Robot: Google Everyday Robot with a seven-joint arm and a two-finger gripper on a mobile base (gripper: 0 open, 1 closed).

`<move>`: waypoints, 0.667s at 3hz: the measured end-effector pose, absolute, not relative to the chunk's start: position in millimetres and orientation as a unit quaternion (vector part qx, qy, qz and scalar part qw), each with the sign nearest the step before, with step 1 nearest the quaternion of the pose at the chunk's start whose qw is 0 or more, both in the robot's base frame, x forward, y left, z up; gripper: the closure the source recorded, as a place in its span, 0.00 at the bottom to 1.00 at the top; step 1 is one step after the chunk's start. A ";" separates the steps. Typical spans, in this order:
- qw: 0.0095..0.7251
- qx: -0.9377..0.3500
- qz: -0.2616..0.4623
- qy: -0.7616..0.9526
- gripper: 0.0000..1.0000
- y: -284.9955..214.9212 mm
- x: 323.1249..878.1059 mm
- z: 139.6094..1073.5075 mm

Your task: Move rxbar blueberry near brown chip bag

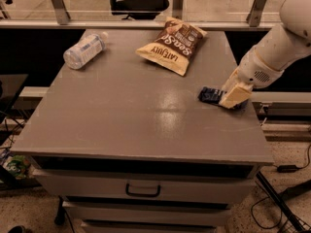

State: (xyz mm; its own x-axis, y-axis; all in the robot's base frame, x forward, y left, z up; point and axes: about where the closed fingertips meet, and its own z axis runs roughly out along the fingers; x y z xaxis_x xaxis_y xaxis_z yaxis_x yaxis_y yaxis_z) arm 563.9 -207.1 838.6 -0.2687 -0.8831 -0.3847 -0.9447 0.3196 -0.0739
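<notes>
The rxbar blueberry (pixel 211 95) is a small dark navy bar lying flat on the grey table (pixel 131 110) near its right edge. My gripper (pixel 232 97) comes in from the right and sits low on the bar's middle, hiding that part. The brown chip bag (pixel 171 44) lies at the table's back middle, tan end facing the front, well apart from the bar.
A clear plastic water bottle (pixel 85 49) lies on its side at the table's back left. A drawer with a dark handle (pixel 143 190) is below the front edge. Railing posts and an office chair stand behind the table. Cables lie on the floor at the right.
</notes>
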 end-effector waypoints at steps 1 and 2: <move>0.190 -0.569 0.086 0.796 1.00 -203.0 591.3 854.7; 0.206 -0.562 0.082 0.797 1.00 -197.1 626.3 870.7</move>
